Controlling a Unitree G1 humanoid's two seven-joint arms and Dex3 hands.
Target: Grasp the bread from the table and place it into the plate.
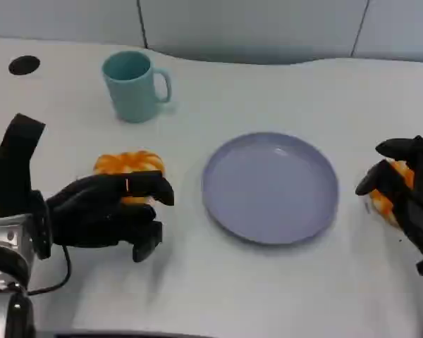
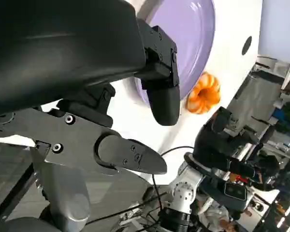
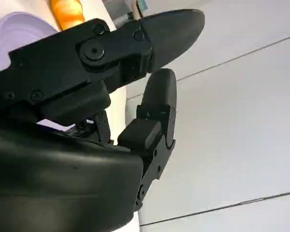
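**Two Breads, One Plate Between Them**

Here, nearest to me, my left hand (image 1: 109,211) hovers above the white table (image 1: 218,296), fingers curled forward. Just behind those fingers sits an orange, ridged bread (image 1: 129,164), pumpkin-like in shape. My fingertips overlap its front edge, but they do not grip or touch it. Its long axis runs across the table, side to side.

At the other side, my right hand (image 1: 405,193) has its fingers closed in front of a second orange bread (image 1: 388,190), partly hidden by them; I judge this one is not held. The left wrist view shows that bread (image 2: 203,94) beside the plate rim.

Between both hands lies the lilac plate (image 1: 268,225), with nothing in it. It is to the right of my left hand and to the left of my right hand, near to both.

Further away stands a teal mug (image 1: 134,84), and a black round cap (image 1: 24,65) sits in the far corner. I can read no writing or brand anywhere.
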